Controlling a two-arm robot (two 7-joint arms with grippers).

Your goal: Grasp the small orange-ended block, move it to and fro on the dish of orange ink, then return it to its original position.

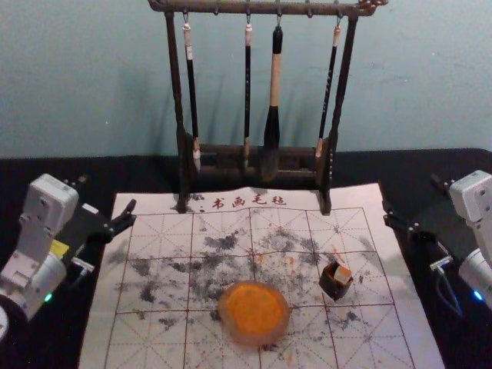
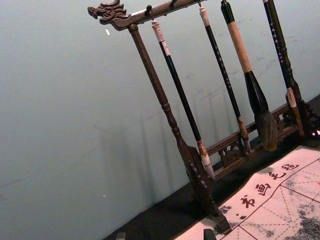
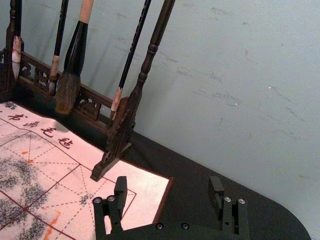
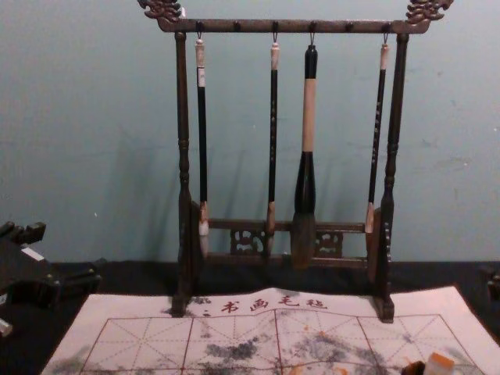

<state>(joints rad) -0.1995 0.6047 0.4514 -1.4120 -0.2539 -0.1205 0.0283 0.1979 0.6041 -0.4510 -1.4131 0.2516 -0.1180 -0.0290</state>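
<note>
Blue-green wall stands behind your dark bench, where a pale calligraphy felt mat lies with red grid lines, red characters at its far edge, and grey-black and orange stains. At the back you have a dark wooden brush rack with carved dragon-head ends; four brushes hang from it by their loops, the thickest brush with a pale wood band and a broad dark head.

Your orange-ended block sits tilted in a small dark holder, its orange end up and poking above the rim. That holder rests on the mat to the right of the round dish of orange ink, apart from it.

Your left end effector is by the mat's left edge, its fingers spread with nothing between them. Your right end effector is by the right edge, also spread wide and empty, well apart from the block
</note>
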